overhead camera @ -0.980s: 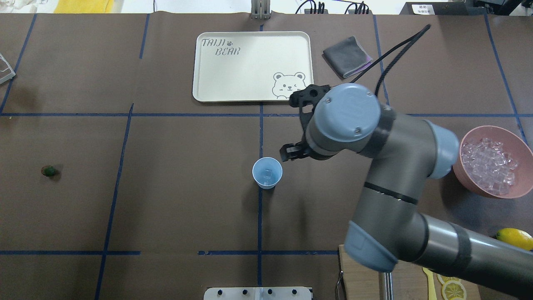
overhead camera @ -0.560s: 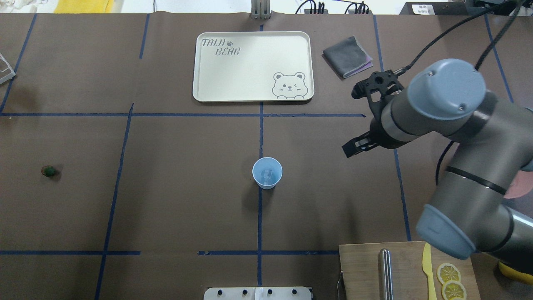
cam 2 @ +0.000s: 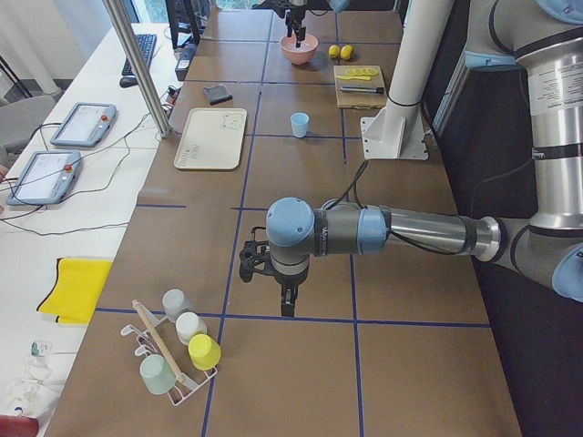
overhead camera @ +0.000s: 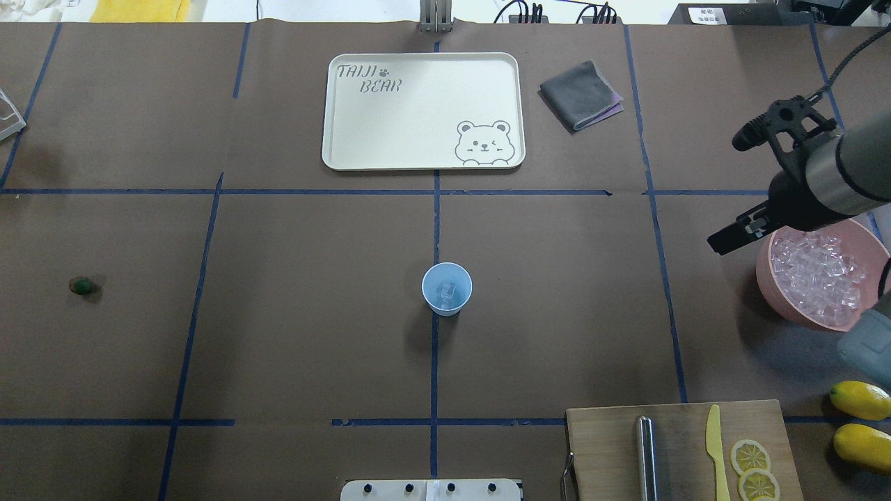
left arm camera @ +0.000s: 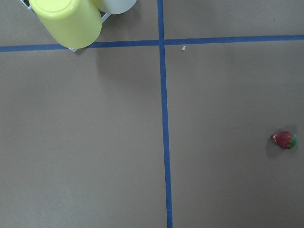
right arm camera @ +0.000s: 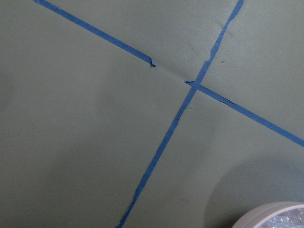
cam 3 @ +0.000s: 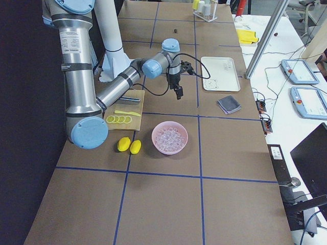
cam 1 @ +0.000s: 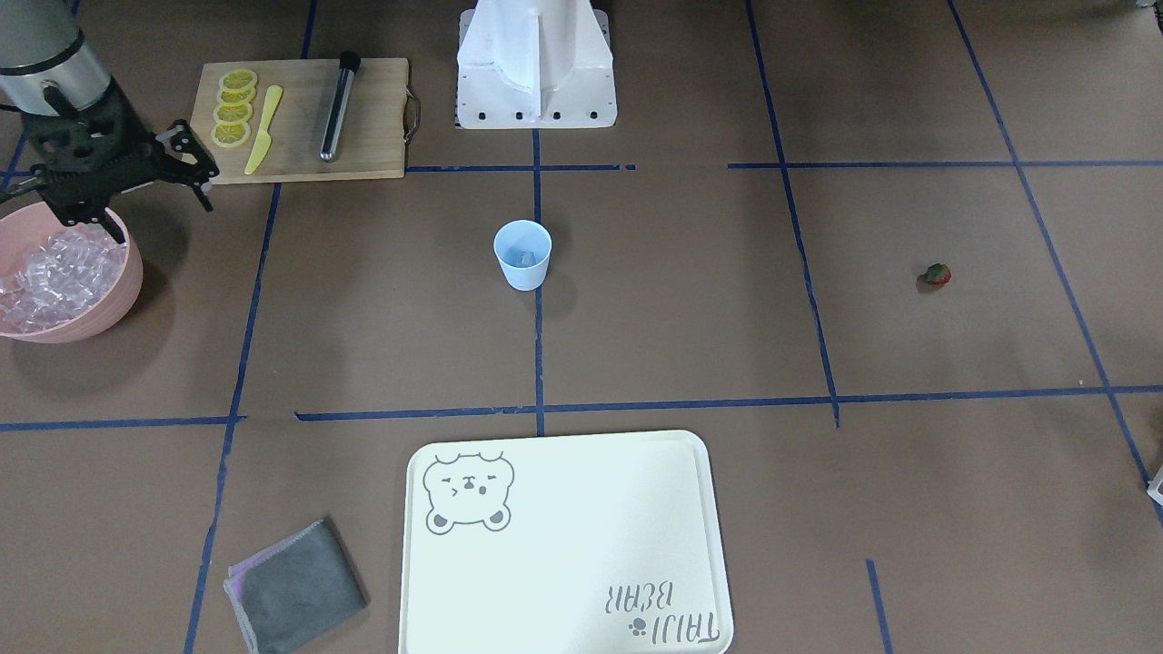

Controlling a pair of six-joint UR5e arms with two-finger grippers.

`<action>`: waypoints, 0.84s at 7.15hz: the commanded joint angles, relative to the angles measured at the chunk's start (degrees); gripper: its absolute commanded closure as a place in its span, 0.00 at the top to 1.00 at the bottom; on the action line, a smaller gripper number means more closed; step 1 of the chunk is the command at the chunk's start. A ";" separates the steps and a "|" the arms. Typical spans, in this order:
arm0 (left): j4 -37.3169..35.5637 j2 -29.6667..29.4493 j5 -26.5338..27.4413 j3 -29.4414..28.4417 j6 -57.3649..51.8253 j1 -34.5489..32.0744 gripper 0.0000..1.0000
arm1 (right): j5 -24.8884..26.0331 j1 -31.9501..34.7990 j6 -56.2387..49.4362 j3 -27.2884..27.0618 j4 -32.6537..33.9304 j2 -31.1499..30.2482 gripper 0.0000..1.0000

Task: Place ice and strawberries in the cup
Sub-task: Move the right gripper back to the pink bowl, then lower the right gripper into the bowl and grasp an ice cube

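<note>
The light-blue cup (overhead camera: 446, 289) stands upright mid-table with one clear ice cube (overhead camera: 447, 292) inside; it also shows in the front-facing view (cam 1: 522, 255). More ice (overhead camera: 818, 275) fills the pink bowl (overhead camera: 763, 277) at the right. My right gripper (cam 1: 164, 218) is open and empty, above the bowl's inner edge (overhead camera: 748, 233). The tiny red strawberry (overhead camera: 82, 285) lies alone on the far left and shows in the left wrist view (left arm camera: 284, 139). My left gripper (cam 2: 284, 305) hangs over the table's left end; I cannot tell whether it is open or shut.
A cream bear tray (overhead camera: 418, 111) and a grey cloth (overhead camera: 580, 94) lie at the back. A cutting board (overhead camera: 605, 445) with a metal rod, yellow knife and lemon slices sits front right, two lemons (overhead camera: 860, 400) beside it. A cup rack (cam 2: 173, 355) stands at the left end.
My right arm has swung from beside the cup away to the right, over the pink bowl's edge. The cup, its ice cube and the strawberry have not moved.
</note>
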State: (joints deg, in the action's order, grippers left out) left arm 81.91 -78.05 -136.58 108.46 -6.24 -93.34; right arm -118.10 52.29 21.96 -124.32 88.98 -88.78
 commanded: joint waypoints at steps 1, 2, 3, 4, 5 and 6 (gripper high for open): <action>0.00 0.00 -0.09 0.00 0.00 0.00 1.00 | -1.96 3.34 -2.79 3.71 -13.60 -10.40 0.99; 0.00 0.00 -0.78 0.00 0.00 0.00 1.00 | -2.13 4.74 -2.62 7.99 -21.58 -13.23 0.99; 0.00 0.00 -1.40 0.00 0.00 0.00 1.00 | -1.70 5.71 -2.36 10.21 -22.88 -13.69 0.98; 0.00 0.00 -1.41 0.00 0.00 0.00 1.00 | -1.69 6.68 -2.44 12.41 -23.15 -13.79 0.95; 0.00 0.00 -1.49 0.00 0.00 0.00 1.00 | -1.43 6.95 -2.36 13.13 -23.15 -14.22 0.89; 0.00 0.00 -1.49 0.00 0.00 0.00 1.00 | -0.91 6.95 -2.44 13.66 -23.24 -15.53 0.84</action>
State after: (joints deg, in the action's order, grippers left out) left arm 81.91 -78.05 -138.01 108.46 -6.24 -93.34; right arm -119.51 58.98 19.55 -111.70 66.02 -103.08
